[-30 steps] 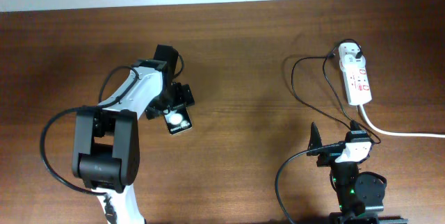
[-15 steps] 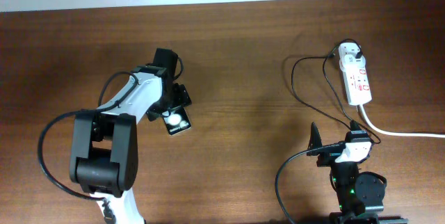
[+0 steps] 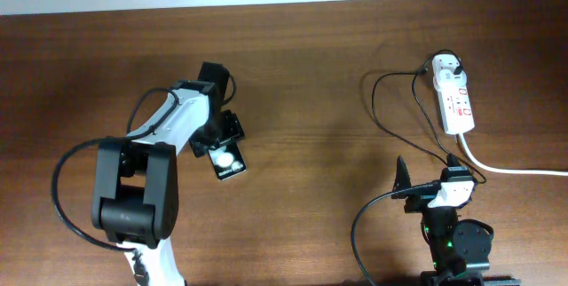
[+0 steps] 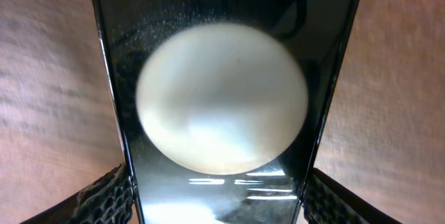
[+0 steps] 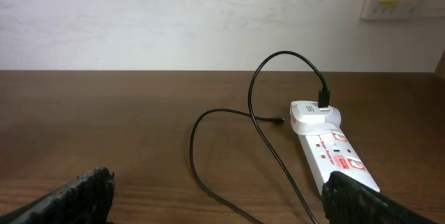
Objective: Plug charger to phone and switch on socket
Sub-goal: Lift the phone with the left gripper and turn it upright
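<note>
The phone (image 3: 227, 160) is a black slab with a white circle, lying left of the table's middle. My left gripper (image 3: 219, 144) is shut on the phone; in the left wrist view the phone (image 4: 222, 99) fills the frame, with a finger pressed to each long edge. The socket (image 3: 456, 101) lies at the far right, with the white adapter (image 3: 445, 66) plugged in at its far end. The charger's black cable (image 3: 374, 99) loops across the table, and its connector tip (image 5: 278, 120) lies loose. My right gripper (image 5: 222, 206) is open and empty, near the table's front edge.
The socket's thick white cord (image 3: 515, 170) runs off the right edge. The black cable (image 5: 198, 161) passes under my right gripper (image 3: 428, 178). A white wall (image 5: 174, 15) stands behind the table's far edge. Bare wood lies between the phone and the cable.
My left gripper has shifted slightly toward the front of the table, and the phone has moved and turned a little with it. The right arm has not moved.
</note>
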### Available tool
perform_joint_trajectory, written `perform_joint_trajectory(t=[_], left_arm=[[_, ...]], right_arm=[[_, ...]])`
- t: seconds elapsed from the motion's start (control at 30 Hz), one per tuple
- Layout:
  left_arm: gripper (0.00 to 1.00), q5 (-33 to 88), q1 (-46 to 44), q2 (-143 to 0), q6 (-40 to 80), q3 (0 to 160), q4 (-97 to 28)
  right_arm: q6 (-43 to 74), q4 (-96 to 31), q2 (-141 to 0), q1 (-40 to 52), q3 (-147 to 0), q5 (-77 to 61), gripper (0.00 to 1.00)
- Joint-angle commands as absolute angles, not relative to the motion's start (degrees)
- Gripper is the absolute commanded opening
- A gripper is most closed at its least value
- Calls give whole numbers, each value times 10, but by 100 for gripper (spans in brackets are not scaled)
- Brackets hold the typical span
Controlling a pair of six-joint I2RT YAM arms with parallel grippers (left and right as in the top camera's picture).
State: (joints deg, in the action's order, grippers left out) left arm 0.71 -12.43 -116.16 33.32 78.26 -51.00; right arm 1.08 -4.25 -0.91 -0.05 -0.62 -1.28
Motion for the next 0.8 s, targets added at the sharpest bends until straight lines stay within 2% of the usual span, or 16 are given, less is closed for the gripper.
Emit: perform_joint_trajectory(t=[0.0,0.17,0.37,0.53,0.77], left_arm=[[71,26,-127,-1173,312,839,-544],[69,26,-127,-1173,287,913,-593],[68,18,-128,-1173,286,914,-604],[68,28,-127,-1168,286,936,-667],[68,29,-127,-1070,286,999,-725]], right_arm=[[8,-45,-5,4,-3,-8,99],[8,-45,-5,4,-3,-8,99],[8,-45,-5,4,-3,-8,99],[8,-45,-5,4,-3,-8,99],[8,-45,-5,4,-3,-8,99]])
